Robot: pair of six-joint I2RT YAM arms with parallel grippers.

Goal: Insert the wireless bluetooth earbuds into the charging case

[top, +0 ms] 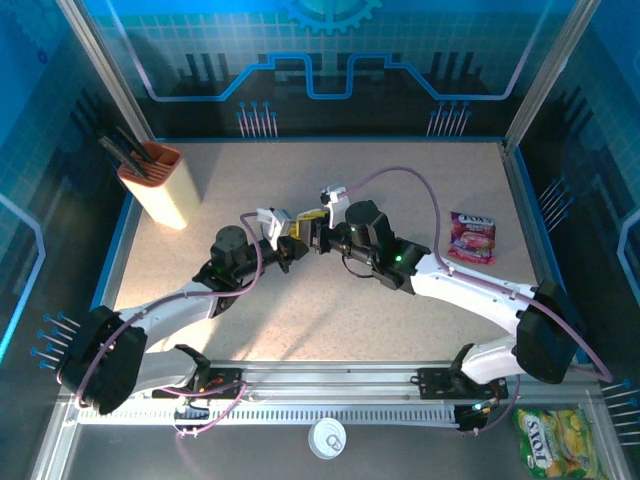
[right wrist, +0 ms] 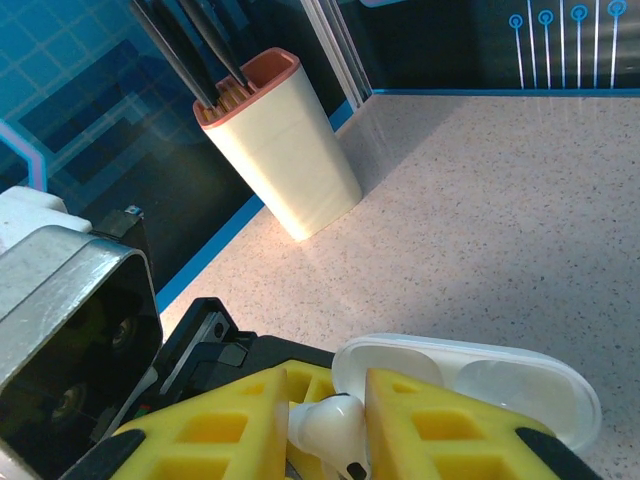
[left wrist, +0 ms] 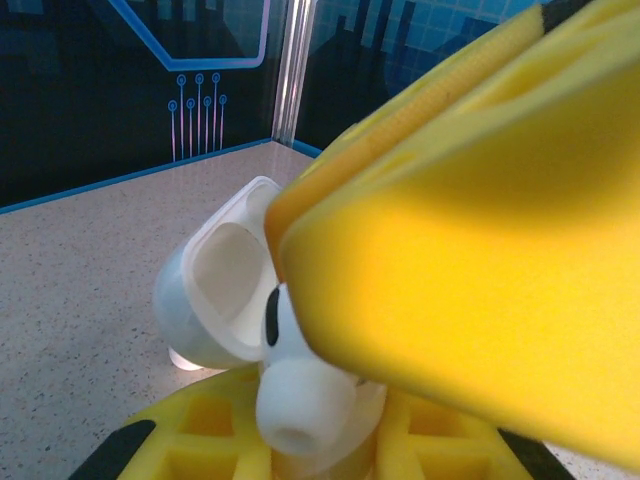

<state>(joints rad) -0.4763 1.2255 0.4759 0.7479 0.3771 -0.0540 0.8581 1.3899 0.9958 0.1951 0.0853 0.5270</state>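
My right gripper [right wrist: 325, 432] is part open around a white earbud [right wrist: 338, 420], which sits between its yellow fingers [right wrist: 215, 430]. In the left wrist view the same earbud [left wrist: 305, 395] points its silicone tip at the camera, under a right gripper finger [left wrist: 470, 250]. The white charging case [left wrist: 215, 290] stands open just behind it, lid up. My left gripper [left wrist: 320, 458] is shut on the case's base. From the right wrist the case [right wrist: 500, 385] lies right behind the earbud. In the top view the two grippers meet at mid-table, left gripper [top: 290, 246] and right gripper [top: 316, 236].
A cream utensil holder with an orange rim [top: 155, 182] stands at the back left, also in the right wrist view [right wrist: 280, 150]. A pink candy packet [top: 472, 237] lies at the right. A white round lid [top: 327, 437] and a yellow-green packet [top: 550, 442] lie beyond the near rail.
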